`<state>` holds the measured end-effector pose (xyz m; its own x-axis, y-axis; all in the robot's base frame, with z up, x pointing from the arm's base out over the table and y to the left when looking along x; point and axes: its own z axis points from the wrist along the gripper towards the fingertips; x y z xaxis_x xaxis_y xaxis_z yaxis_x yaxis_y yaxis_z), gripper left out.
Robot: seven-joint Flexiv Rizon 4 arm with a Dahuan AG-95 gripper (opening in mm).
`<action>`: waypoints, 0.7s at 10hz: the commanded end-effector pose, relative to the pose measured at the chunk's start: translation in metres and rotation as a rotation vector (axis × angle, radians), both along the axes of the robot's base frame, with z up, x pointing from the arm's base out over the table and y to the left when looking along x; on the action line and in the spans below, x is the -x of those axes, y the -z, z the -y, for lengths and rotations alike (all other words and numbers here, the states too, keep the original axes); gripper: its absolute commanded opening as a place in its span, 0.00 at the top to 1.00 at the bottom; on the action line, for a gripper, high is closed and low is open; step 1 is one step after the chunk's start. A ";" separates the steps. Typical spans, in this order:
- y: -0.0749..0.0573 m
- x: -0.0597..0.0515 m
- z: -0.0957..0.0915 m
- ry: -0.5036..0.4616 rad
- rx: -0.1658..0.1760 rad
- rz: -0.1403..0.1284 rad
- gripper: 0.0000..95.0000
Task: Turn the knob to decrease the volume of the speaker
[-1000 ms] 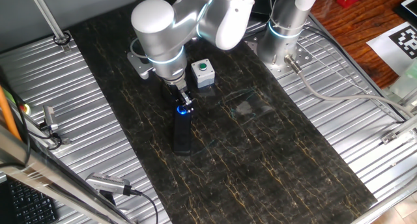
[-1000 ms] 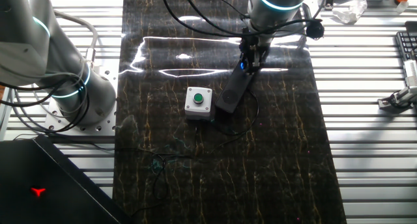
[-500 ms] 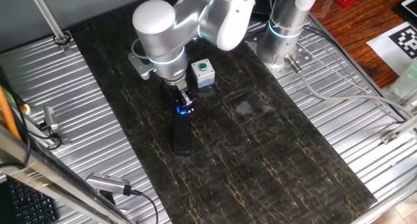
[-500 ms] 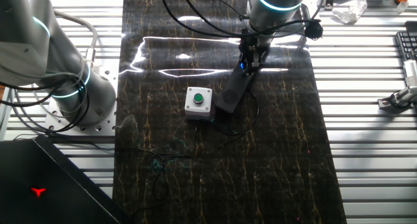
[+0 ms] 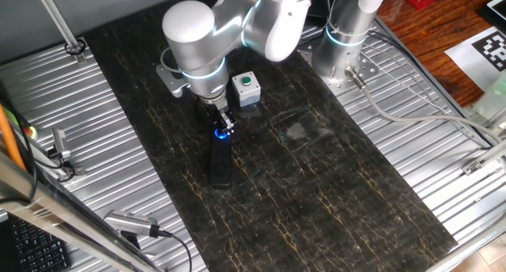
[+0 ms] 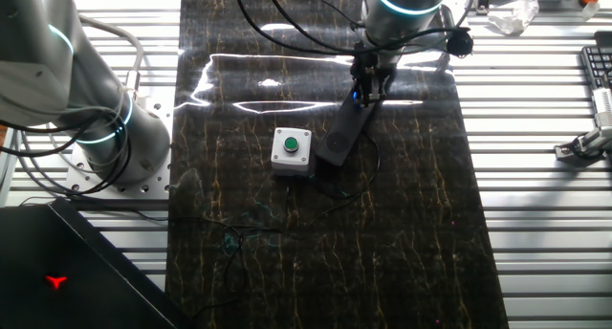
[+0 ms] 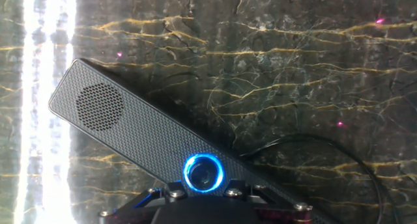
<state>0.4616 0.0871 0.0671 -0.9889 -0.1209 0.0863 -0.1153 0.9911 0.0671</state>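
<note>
The speaker [image 5: 220, 165] is a slim black bar lying flat on the dark marbled table; it also shows in the other fixed view [image 6: 342, 133] and in the hand view [image 7: 130, 129]. The knob [image 7: 203, 172], a small black dial with a glowing blue ring, sits near the middle of it [image 5: 224, 134] [image 6: 358, 98]. My gripper [image 5: 224, 127] [image 6: 364, 88] points straight down onto the middle of the speaker. In the hand view the gripper [image 7: 202, 191] has its two fingers close on either side of the knob, shut on it.
A small grey box with a green button [image 5: 246, 88] [image 6: 291, 147] stands right beside the speaker. A thin black cable [image 7: 326, 146] runs from the speaker across the table. A second arm's base [image 6: 105, 138] stands on the ribbed metal at the side.
The arm's wrist housing has shifted slightly while the fingers stay on the knob. The speaker has not moved.
</note>
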 end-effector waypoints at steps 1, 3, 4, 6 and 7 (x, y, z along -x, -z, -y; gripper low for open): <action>0.000 0.000 0.000 -0.017 0.000 -0.002 0.80; 0.000 0.000 0.001 -0.024 -0.001 -0.002 0.80; 0.001 0.000 0.000 -0.024 0.000 -0.001 0.80; 0.001 0.000 0.000 -0.026 0.002 -0.002 0.80; 0.000 0.000 0.001 -0.048 0.005 0.001 0.80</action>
<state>0.4614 0.0868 0.0672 -0.9828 -0.1630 0.0869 -0.1577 0.9854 0.0646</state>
